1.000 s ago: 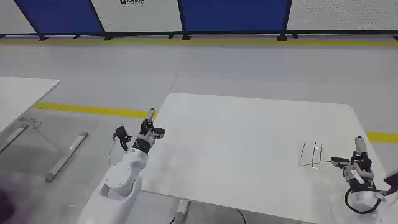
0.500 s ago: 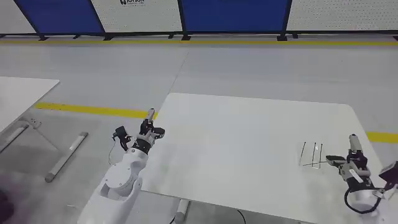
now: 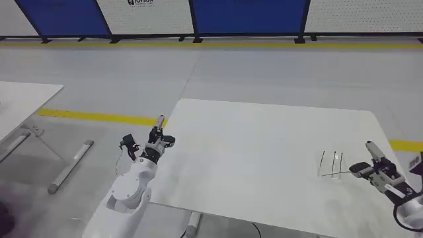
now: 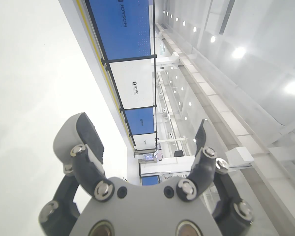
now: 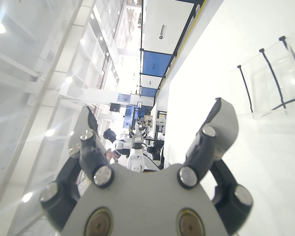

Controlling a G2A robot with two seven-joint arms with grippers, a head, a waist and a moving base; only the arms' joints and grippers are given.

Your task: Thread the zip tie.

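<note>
Three thin black zip ties (image 3: 331,162) lie side by side near the table's right edge, with a fourth lying across their near ends. In the right wrist view the zip ties (image 5: 272,74) seem to rest on a clear holder (image 5: 263,116). My right gripper (image 3: 363,158) hovers just right of them, open and holding nothing, its fingers wide apart around the right gripper's gap (image 5: 153,114). My left gripper (image 3: 162,131) sits at the table's left edge, far from the ties. The left gripper (image 4: 143,126) is open and holds nothing.
The white table (image 3: 264,152) is bare between the two arms. A second white table (image 3: 23,102) stands off to the left across the floor. Blue and white partition panels (image 3: 251,3) line the back.
The right arm's wrist has swung out to the right while its fingertips shifted slightly left, staying beside the zip ties. The left arm has not moved.
</note>
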